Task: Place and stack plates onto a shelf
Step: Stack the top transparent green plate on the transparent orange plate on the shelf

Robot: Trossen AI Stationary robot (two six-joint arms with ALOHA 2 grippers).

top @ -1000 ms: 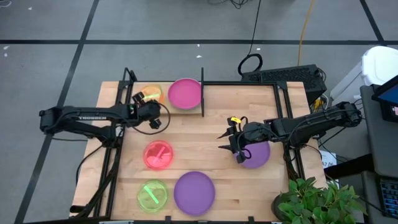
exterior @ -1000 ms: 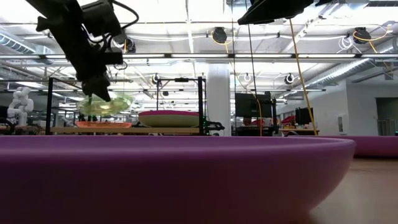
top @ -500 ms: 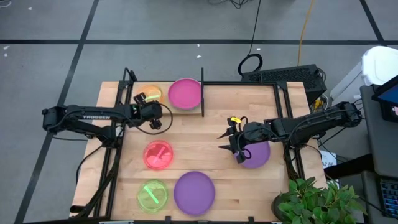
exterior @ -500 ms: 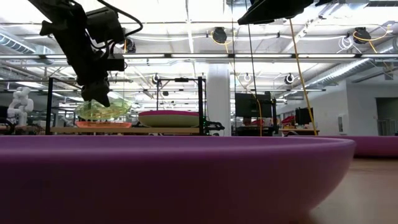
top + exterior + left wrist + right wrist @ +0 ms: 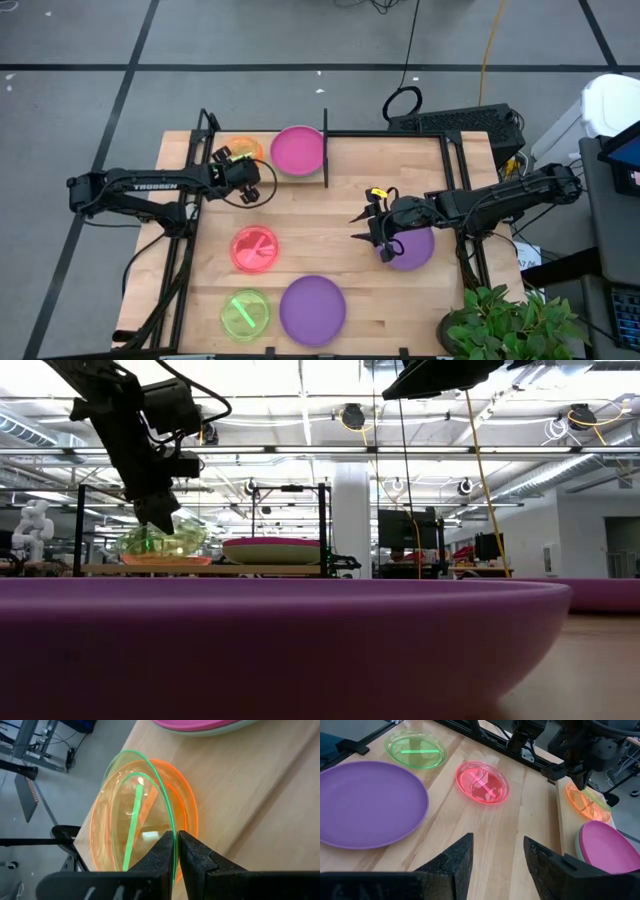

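My left gripper [image 5: 229, 158] is over the shelf [image 5: 325, 165] at the table's far left and is shut on a neon-green translucent plate [image 5: 131, 805]. That plate sits tilted over the orange plate [image 5: 187, 805] on the shelf board. In the low view the green plate [image 5: 160, 540] is just above the orange one [image 5: 165, 560]. A magenta plate [image 5: 297, 150] lies on a pale teal one beside them. My right gripper [image 5: 368, 228] hovers open at mid-table beside a purple plate [image 5: 412, 248]. My left gripper pinches the green plate's rim [image 5: 174, 832] between its two fingers, on the side nearest the arm. It comes slanting down from the table's left. The plate is tilted, its held side raised and its far side down in the orange plate.
A red plate [image 5: 254, 248], a second green plate [image 5: 244, 313] and a large purple plate [image 5: 312, 310] lie on the near half of the table. The shelf's black post [image 5: 325, 125] stands right of the magenta plate. A potted plant [image 5: 500, 325] sits at the near right corner.
My left gripper has sunk a little toward the shelf, still shut on the green plate. The plate has come down from clear above the orange plate to lie close on it, more tilted than before.
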